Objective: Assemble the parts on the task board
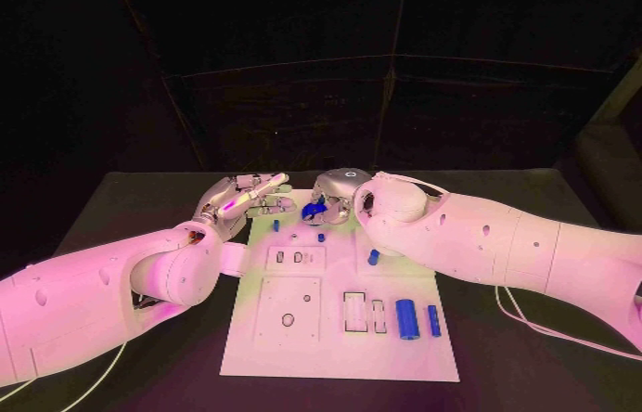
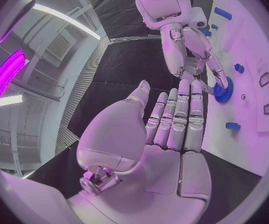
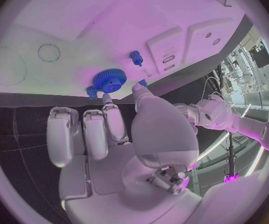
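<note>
The white task board [image 1: 335, 338] lies in the middle of the table. At its far edge my right hand [image 1: 341, 199] bends down over a blue gear [image 1: 314, 210]. In the right wrist view a fingertip and the thumb tip touch the near rim of the gear [image 3: 109, 78], which sits on the board [image 3: 109, 25]. My left hand [image 1: 241, 199] hovers just left of it with straight fingers [image 2: 178, 119] and holds nothing. The left wrist view shows the right hand [image 2: 190, 50] reaching onto the gear [image 2: 223, 90].
Two blue cylinders [image 1: 405, 318] [image 1: 433, 320] lie at the board's near right, beside rectangular slots [image 1: 354, 312]. Small blue pegs [image 1: 276, 225] [image 1: 321, 238] [image 1: 373, 257] stand near the far end. A recessed plate [image 1: 288, 310] takes up the near left.
</note>
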### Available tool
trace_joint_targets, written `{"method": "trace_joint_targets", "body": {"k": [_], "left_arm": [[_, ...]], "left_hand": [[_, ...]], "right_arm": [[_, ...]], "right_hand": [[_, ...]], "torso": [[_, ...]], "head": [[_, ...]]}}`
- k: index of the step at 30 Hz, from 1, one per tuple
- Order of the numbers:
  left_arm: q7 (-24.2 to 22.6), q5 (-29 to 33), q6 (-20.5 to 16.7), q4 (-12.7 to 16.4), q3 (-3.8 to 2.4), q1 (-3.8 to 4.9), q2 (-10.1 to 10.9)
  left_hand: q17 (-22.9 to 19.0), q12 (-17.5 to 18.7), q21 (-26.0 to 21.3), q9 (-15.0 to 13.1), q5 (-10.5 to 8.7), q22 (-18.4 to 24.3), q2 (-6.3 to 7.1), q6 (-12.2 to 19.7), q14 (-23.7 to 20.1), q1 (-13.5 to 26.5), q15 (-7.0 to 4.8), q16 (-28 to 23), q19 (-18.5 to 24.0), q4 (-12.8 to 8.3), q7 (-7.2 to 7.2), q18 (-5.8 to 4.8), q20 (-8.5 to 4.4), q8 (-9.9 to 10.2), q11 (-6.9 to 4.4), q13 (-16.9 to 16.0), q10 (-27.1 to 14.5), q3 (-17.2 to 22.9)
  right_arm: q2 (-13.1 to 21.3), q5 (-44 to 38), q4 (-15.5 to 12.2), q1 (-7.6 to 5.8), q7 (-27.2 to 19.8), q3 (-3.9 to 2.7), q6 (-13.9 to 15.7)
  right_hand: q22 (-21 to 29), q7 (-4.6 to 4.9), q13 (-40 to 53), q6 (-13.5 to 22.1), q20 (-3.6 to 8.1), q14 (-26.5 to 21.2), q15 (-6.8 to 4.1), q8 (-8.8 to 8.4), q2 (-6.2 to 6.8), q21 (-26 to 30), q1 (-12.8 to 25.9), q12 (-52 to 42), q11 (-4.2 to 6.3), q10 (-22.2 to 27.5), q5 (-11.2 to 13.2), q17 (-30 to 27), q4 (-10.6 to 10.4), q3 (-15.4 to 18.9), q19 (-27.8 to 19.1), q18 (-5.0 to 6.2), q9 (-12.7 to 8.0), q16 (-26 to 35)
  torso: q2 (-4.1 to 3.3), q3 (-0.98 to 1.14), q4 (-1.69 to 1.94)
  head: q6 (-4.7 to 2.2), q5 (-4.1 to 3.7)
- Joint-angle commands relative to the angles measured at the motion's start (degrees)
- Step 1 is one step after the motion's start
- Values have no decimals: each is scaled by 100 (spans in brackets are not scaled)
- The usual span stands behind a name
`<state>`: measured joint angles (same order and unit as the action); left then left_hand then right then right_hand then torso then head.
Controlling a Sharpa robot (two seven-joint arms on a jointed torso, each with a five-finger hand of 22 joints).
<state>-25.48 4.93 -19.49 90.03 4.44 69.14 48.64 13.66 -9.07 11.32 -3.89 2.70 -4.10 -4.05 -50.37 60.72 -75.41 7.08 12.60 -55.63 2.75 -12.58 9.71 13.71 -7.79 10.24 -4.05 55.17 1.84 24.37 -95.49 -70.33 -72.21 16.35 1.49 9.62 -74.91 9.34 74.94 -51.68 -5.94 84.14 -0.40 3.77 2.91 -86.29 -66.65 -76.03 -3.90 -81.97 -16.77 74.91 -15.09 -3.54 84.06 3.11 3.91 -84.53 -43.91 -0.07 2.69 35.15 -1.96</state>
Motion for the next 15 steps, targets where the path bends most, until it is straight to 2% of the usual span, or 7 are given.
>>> {"method": "trace_joint_targets", "body": {"k": [1, 5, 10, 12, 14, 15], "left_arm": [[-47, -7, 31, 6, -5, 14, -1], [-47, -7, 32, 7, -5, 18, -4], [-46, -7, 34, 9, -5, 22, -3], [-47, -7, 35, 9, -5, 23, 0], [-49, -7, 38, 7, -5, 24, 4], [-50, -7, 40, 2, -5, 24, 5]], "left_hand": [[5, 38, -37, 3, 4, 9, -10, -17, 23, -41, 21, -32, -43, -36, -22, 76, -13, 34, -17, 6, 3, -10], [5, 38, -37, 3, 4, 9, -10, -17, 23, -41, 21, -32, -43, -36, -22, 76, -13, 34, -17, 6, 3, -10], [7, 40, -39, 3, 4, 10, -11, -15, 23, -44, 21, -34, -44, -41, -24, 76, -13, 36, -16, 7, 1, -9], [7, 40, -40, 4, 4, 10, -11, -15, 23, -44, 21, -34, -45, -42, -24, 76, -13, 36, -16, 7, 1, -9], [7, 40, -40, 4, 4, 10, -11, -15, 23, -44, 21, -34, -45, -42, -24, 76, -13, 36, -16, 7, 1, -9], [7, 40, -40, 4, 4, 10, -11, -15, 23, -44, 21, -34, -45, -42, -24, 76, -13, 36, -16, 7, 1, -9]], "right_arm": [[-6, 115, 8, -11, -42, -1, -162], [-4, 134, 24, -11, -20, -1, -158], [32, 143, 17, -11, 5, -1, 96], [82, 199, -16, -11, -119, 0, 550], [153, 326, -81, -8, -326, 0, 1093], [201, 410, -124, -7, -462, 0, 1341]], "right_hand": [[-591, -11, 420, -8, -24, 393, 33, 11, -11, -12, 76, -26, -37, -12, -124, 614, -81, 99, 59, -107, 4, -36], [-594, -12, 424, -11, -23, 394, 32, 11, -27, -13, 86, -29, -37, -14, -143, 618, -101, 130, 60, -107, 4, -38], [-611, -5, 439, -1, -23, 396, 33, 2, -118, -20, 23, -46, -39, -24, -205, 629, -95, 159, 71, -111, 0, -45], [-623, 5, 457, -8, -25, 404, 37, 5, -167, -25, -100, -68, -46, -38, -338, 661, -44, 165, 78, -113, 1, -66], [-633, -8, 495, -59, -21, 434, 28, 18, -203, -30, -360, -115, -34, -68, -667, 798, 96, 122, 89, -116, 7, -147], [-637, -6, 509, -65, -19, 439, 29, 14, -210, -31, -470, -131, -32, -79, -637, 821, 165, 91, 92, -116, 5, -162]], "torso": [[0, -2, 6], [0, -4, 5], [1, 2, -3], [2, 4, -4], [2, 4, -11], [2, 6, -15]], "head": [[7, -1], [14, 3], [7, 6], [1, 4], [-6, 5], [-11, 7]]}}
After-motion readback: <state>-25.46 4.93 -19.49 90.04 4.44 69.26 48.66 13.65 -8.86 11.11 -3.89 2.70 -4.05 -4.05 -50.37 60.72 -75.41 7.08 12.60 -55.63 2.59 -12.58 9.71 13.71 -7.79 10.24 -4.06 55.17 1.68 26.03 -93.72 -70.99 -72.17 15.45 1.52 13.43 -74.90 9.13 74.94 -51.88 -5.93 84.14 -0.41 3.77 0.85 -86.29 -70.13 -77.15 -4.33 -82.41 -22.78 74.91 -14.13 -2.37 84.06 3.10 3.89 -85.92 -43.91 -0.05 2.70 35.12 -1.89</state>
